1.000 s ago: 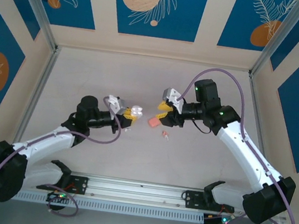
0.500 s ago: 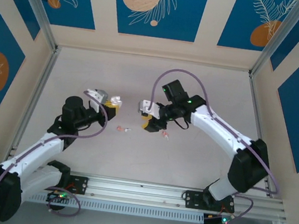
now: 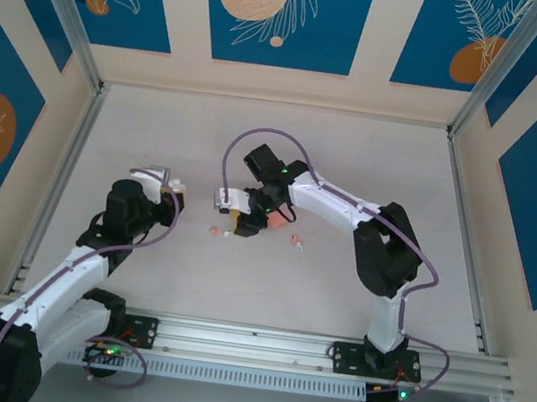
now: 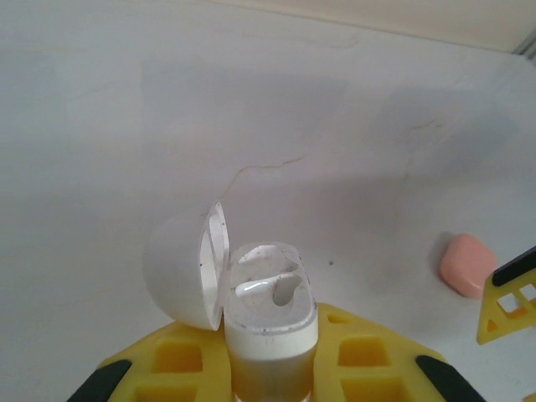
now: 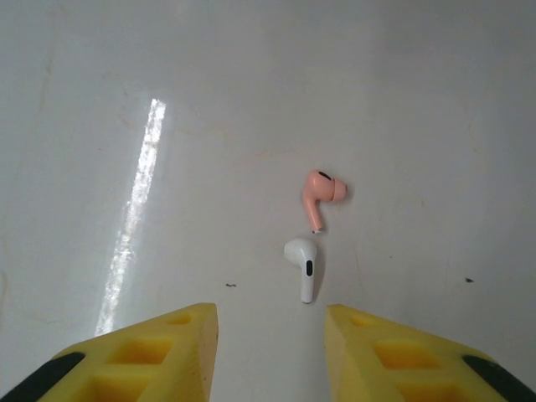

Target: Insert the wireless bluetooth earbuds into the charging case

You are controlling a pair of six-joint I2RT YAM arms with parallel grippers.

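My left gripper (image 4: 272,364) is shut on a white charging case (image 4: 270,322), held upright with its lid (image 4: 180,272) swung open to the left and its earbud slots empty. A salmon-pink charging case (image 4: 467,264) lies shut on the table to its right. A pink earbud (image 5: 321,191) and a white earbud (image 5: 303,266) lie close together just ahead of my right gripper (image 5: 270,347), which hovers open and empty above them. From above, the pair of earbuds (image 3: 219,232) sits beside the right gripper (image 3: 235,222). Another pink earbud (image 3: 295,240) lies further right.
The pale table (image 3: 355,163) is walled in by blue patterned panels. An aluminium rail (image 3: 258,341) runs along the near edge by the arm bases. My right arm (image 3: 329,202) reaches far left across the middle. The left gripper (image 3: 167,188) is at centre left.
My right arm has swung left, from over the pink case to over the two earbuds. My left arm has drawn back to the left, still holding the white case.
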